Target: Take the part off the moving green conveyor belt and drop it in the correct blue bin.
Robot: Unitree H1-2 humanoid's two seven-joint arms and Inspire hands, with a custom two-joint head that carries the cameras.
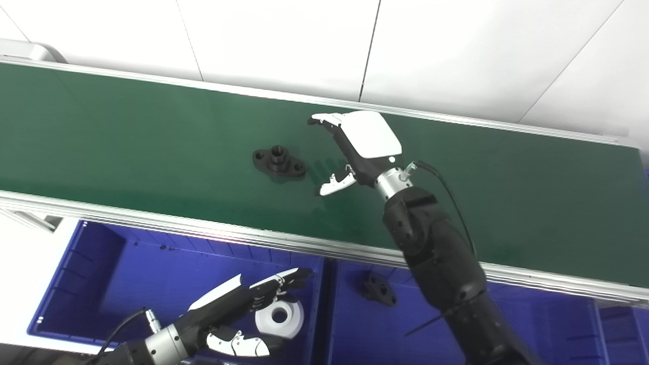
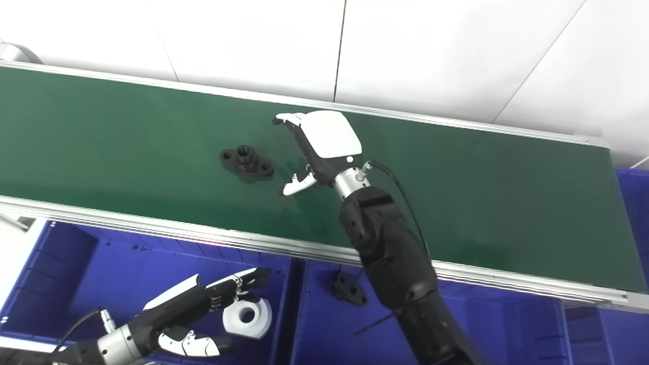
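Observation:
A black flanged part lies on the green conveyor belt, left of centre. My right hand hovers over the belt just right of the part, open, fingers and thumb spread toward it, not touching. My left hand is open and empty, low over the left blue bin, above a white ring part. Another black flanged part lies in the middle blue bin.
The belt's aluminium rail runs between the belt and the bins. A further blue bin shows at the right edge. A white wall stands behind the belt. My right forearm crosses the rail and the middle bin.

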